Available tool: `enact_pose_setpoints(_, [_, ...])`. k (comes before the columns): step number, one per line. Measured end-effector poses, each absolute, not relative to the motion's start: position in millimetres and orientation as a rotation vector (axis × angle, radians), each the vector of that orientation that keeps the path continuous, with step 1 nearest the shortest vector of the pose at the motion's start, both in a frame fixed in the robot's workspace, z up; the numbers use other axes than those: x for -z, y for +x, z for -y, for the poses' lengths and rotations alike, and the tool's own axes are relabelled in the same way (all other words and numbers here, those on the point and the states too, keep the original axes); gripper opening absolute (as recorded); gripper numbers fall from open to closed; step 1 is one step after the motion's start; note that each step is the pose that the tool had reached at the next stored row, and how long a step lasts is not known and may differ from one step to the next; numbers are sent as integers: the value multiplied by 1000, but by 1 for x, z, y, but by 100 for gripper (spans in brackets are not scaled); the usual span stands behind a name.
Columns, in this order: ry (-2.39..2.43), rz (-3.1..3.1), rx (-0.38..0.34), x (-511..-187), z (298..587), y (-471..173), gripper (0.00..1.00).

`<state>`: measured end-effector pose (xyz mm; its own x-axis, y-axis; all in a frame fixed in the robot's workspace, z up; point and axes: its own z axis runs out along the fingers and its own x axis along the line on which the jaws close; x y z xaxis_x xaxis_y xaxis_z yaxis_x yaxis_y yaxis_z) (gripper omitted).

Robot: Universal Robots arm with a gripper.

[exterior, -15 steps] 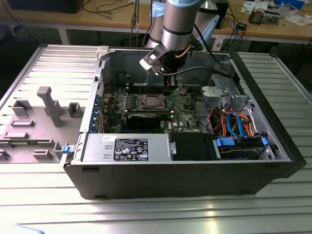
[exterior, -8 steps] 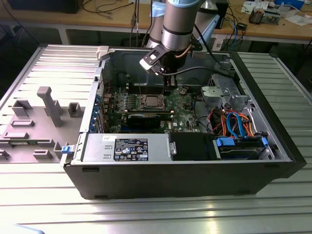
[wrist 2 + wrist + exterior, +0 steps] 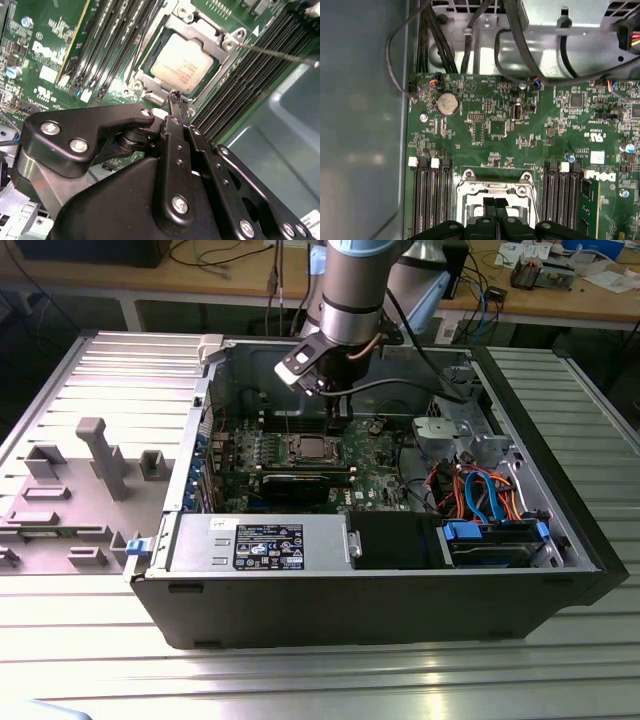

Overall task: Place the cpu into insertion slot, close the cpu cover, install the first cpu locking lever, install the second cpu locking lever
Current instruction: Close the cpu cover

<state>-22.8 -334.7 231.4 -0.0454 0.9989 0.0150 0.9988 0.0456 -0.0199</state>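
Found cpu (image 3: 182,65) seated in insertion slot (image 3: 134,85), silver top showing through window of cpu cover (image 3: 197,27) lying flat over slot. Noted gripper (image 3: 177,100) fingers pressed together, tips at slot's edge by a cover corner; cannot tell whether touching. Saw thin locking lever (image 3: 275,51) sticking out from another slot corner, apart from gripper

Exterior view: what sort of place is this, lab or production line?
Probably a robotics lab or test cell, not a line: an open PC case lies on a ribbed metal table, grey fixtures sit at the exterior view's left, and wooden benches with cables stand behind.
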Motion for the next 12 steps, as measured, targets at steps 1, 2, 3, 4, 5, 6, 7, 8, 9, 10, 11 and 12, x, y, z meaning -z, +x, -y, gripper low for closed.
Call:
enact_pose_setpoints(1, [-2153, 2254, -6, -231, 335, -26, 11])
enact_pose_setpoints(2, [-2153, 2254, -7, -230, 335, -28, 11])
enact_pose_setpoints(3, [-2153, 2254, -7, -229, 335, -29, 11])
enact_pose_setpoints(4, [-2152, 2255, -7, -229, 336, -30, 11])
enact_pose_setpoints(5, [-2151, 2256, -6, -228, 337, -31, 11])
enact_pose_setpoints(6, [-2150, 2257, -7, -227, 337, -32, 11])
enact_pose_setpoints(7, [-2149, 2257, -6, -227, 338, -33, 11])
enact_pose_setpoints(8, [-2149, 2258, -6, -226, 338, -34, 11])
enact_pose_setpoints(9, [-2149, 2258, -7, -226, 338, -34, 11])
enact_pose_setpoints(10, [-2149, 2258, -7, -226, 338, -35, 11])
enact_pose_setpoints(11, [-2148, 2259, -7, -225, 338, -35, 11])
enact_pose_setpoints(12, [-2147, 2260, -7, -225, 338, -36, 11])
